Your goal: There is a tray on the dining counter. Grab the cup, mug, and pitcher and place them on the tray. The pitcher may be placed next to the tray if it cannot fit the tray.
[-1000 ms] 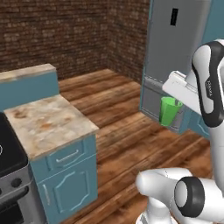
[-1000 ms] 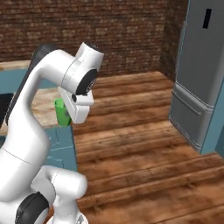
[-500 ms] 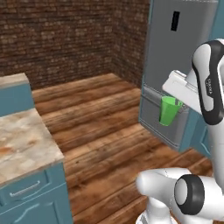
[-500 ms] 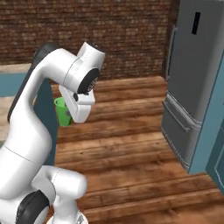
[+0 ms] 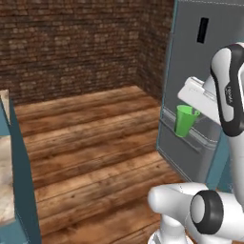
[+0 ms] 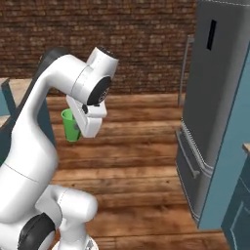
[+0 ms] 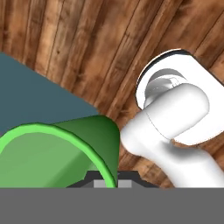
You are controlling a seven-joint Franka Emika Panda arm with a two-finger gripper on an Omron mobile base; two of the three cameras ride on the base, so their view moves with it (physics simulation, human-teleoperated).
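**Green cup held in the air above the wooden floor**

Green and tapered, the cup (image 5: 185, 119) hangs mouth-up from the gripper (image 5: 194, 112), well above the plank floor (image 5: 90, 138). From the left base view it shows against the grey refrigerator (image 5: 200, 62), with the white hand coming onto its rim from the right; the fingertips themselves are hidden behind the hand. At the left edge of that view stands a teal cabinet side (image 5: 21, 162) with a strip of beige marbled counter top (image 5: 5, 181) above it, and a brick wall (image 5: 71, 43) closes the back of the room.

The right base view shows the other side: the cup (image 6: 71, 125) peeks out to the left of the white hand and is partly covered by it, with the gripper (image 6: 78, 122) at its rim. Here the refrigerator (image 6: 215, 97) stands well apart on the right, with teal cabinetry (image 6: 239, 195) beside it.

The hand view looks down past the cup (image 7: 61, 151), whose bright rim and inner wall lie at the lower left. Both dark fingers show at the bottom, one on each side of the cup's wall. Below lie the floor boards and a flat teal surface (image 7: 30, 96).

The jaws are closed on the cup's wall, pinching it near the rim.
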